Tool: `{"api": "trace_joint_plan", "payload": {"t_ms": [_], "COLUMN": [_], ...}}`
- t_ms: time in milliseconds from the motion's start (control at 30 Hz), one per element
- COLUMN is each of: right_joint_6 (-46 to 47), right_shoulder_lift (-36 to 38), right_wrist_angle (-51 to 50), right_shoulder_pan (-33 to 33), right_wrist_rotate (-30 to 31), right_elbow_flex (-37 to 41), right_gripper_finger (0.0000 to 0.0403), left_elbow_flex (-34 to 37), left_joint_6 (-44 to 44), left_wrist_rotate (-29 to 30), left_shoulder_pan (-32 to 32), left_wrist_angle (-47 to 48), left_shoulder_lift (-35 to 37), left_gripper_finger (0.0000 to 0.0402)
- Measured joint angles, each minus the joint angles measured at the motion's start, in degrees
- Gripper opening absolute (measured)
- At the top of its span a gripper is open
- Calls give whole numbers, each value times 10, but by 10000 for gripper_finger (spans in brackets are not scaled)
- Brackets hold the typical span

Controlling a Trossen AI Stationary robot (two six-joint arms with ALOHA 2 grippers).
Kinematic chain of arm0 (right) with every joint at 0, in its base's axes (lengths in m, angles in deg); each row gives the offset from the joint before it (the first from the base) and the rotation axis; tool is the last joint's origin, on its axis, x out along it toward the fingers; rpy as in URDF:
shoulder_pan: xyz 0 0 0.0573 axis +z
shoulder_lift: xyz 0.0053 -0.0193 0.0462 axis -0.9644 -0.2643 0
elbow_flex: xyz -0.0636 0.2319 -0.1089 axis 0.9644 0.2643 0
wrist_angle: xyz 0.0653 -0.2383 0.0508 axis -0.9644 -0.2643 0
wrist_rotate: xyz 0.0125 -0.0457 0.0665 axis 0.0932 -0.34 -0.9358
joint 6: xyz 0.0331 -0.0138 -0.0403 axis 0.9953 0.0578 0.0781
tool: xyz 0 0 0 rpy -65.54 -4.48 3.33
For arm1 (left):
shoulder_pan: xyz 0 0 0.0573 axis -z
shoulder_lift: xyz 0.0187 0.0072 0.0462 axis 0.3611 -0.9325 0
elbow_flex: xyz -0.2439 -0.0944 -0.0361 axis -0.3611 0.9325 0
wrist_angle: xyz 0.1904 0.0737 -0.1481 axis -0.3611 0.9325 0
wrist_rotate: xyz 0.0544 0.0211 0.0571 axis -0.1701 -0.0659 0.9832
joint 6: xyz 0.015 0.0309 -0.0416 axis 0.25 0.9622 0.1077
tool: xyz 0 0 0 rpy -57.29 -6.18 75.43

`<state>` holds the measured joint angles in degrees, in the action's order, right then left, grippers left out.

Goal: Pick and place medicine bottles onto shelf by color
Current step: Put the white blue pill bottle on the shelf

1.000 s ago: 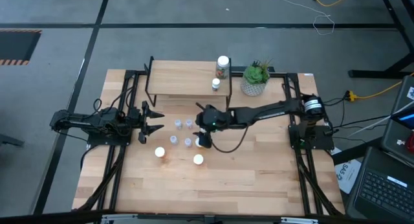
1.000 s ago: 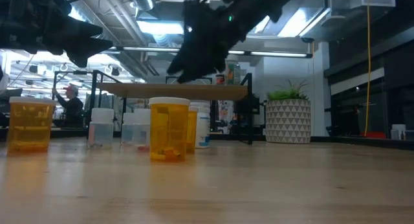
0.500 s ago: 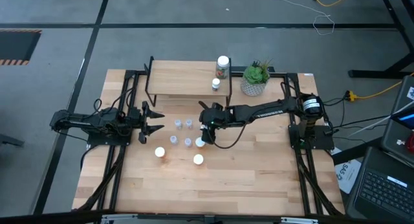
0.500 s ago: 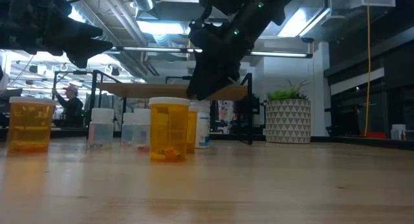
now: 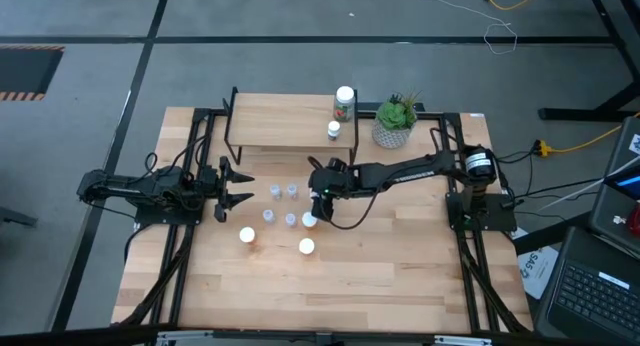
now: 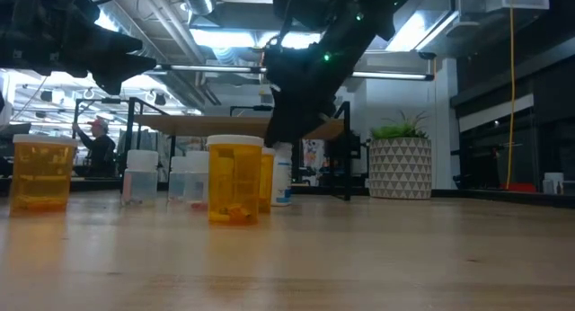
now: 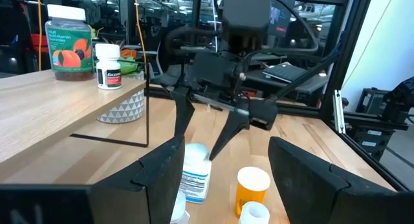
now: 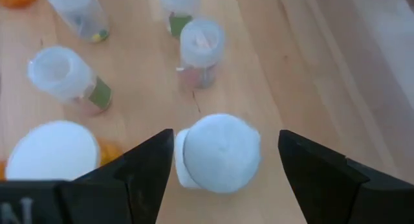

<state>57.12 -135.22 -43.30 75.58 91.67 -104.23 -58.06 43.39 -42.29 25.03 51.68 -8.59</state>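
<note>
My right gripper (image 8: 217,153) hangs directly over a white-capped bottle (image 8: 218,153) in the middle of the table, its two fingers (image 8: 139,175) spread wide on either side of the cap and not touching it — nothing is held. From across the table, my left wrist view shows those same open fingers straddling the bottle (image 7: 194,169), which carries a white label with blue print, with an orange bottle (image 7: 251,188) just beside it.

Near that bottle stand four clear bottles with pale caps (image 5: 291,190), and two orange ones with white caps (image 5: 247,236) stand closer to the table's front edge (image 5: 330,311).

My left gripper (image 5: 236,187) waits over the table's left side, well apart from the bottles, fingers parted and empty.

Beyond the cluster, the shelf (image 5: 280,126) bears two bottles at its right end — a larger dark bottle (image 5: 345,101) and a small white one (image 5: 334,132). A potted green plant (image 5: 395,121) stands just beside the shelf's right end.
</note>
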Motion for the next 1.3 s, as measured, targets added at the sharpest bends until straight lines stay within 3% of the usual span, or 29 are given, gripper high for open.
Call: {"api": "trace_joint_plan", "payload": {"t_ms": [300, 633, 867, 1133, 1300], "right_joint_6": [23, 75, 49, -40, -55], "right_shoulder_lift": [-8, -8, -8, -7, -7], "right_wrist_angle": [2, -18, -58, -127, -144], "right_shoulder_pan": [0, 0, 0, -31, -72], "right_wrist_rotate": [-5, -6, -2, 98, 65], "right_elbow_flex": [1, -18, -112, -263, -298], "right_gripper_finger": [267, 162, 160, 128, 91], "left_elbow_flex": [0, 0, 0, 0, 0], "left_joint_6": [0, 0, 0, 0, 0], "left_wrist_rotate": [0, 0, 0, 0, 0], "left_shoulder_pan": [0, 0, 0, 0, 0], "left_wrist_angle": [0, 1, 3, 3, 3], "left_shoulder_lift": [0, 0, 0, 0, 0], "left_gripper_finger": [219, 219, 219, 219, 219]}}
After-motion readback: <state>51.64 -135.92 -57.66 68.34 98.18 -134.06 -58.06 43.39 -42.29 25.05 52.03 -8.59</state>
